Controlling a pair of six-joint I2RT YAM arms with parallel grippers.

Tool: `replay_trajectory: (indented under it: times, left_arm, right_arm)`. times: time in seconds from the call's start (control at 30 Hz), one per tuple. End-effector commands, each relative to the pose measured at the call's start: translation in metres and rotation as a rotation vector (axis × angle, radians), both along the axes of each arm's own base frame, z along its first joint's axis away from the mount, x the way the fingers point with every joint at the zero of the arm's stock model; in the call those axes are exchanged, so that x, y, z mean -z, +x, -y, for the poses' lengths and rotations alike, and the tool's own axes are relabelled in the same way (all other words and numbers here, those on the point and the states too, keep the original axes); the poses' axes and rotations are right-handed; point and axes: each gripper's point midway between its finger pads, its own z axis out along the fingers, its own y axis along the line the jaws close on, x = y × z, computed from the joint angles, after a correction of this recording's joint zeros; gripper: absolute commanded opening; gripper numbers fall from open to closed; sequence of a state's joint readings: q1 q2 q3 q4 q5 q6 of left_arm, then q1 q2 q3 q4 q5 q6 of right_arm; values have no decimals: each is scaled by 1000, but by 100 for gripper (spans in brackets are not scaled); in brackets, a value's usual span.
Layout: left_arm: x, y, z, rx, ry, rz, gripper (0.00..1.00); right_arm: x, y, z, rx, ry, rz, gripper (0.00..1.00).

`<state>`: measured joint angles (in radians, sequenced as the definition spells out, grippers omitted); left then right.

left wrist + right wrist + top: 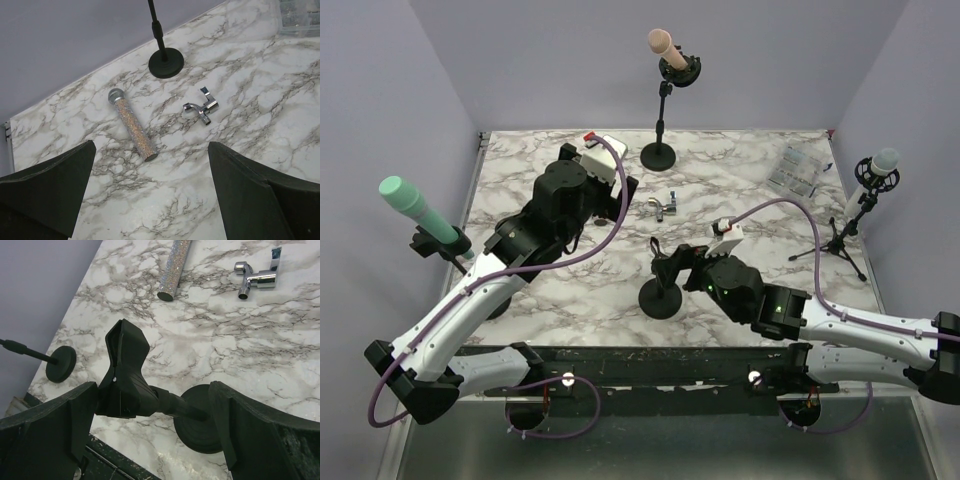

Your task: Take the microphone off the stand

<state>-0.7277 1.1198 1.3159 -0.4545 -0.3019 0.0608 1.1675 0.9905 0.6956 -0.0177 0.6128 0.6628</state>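
Note:
A glittery silver microphone [132, 125] lies flat on the marble table [240, 90], head toward the back wall; its butt end also shows in the right wrist view [175, 265]. My left gripper [151, 155] hangs open well above the table, its fingers [55, 185] straddling empty marble short of the butt end. The short black stand [661, 297] holds nothing in its clip [125, 372]. My right gripper [152, 390] is open around that clip and its neck, its left finger [55, 425] close beside the clip. In the top view my left gripper [626, 186] hides the microphone, and my right gripper [678, 262] is at the stand.
A chrome tap fitting [201, 106] lies right of the microphone. A tall stand with a pink microphone [665, 50] rises at the back, base [165, 62] near the microphone's head. A green microphone [418, 212] stands left, a white one on a tripod [873, 172] right, by a plastic box [796, 171].

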Motion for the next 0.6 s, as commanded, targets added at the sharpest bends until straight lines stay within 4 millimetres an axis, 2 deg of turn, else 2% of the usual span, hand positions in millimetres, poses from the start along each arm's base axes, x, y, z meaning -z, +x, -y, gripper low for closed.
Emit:
replay_trajectory:
  times: [0.0, 0.27, 0.37, 0.57]
  left_arm:
    - [-1, 1, -1, -8, -2, 25, 99]
    - [3, 3, 1, -13, -5, 30, 99]
    - [8, 4, 6, 0, -14, 27, 98]
    - [7, -3, 14, 13, -120, -18, 98]
  right_arm:
    - [33, 0, 26, 9, -280, -9, 100]
    - [-18, 9, 30, 57, -215, 74, 100]
    - [-29, 7, 33, 52, -184, 96, 100]
    - [-36, -2, 43, 23, -153, 102, 100]
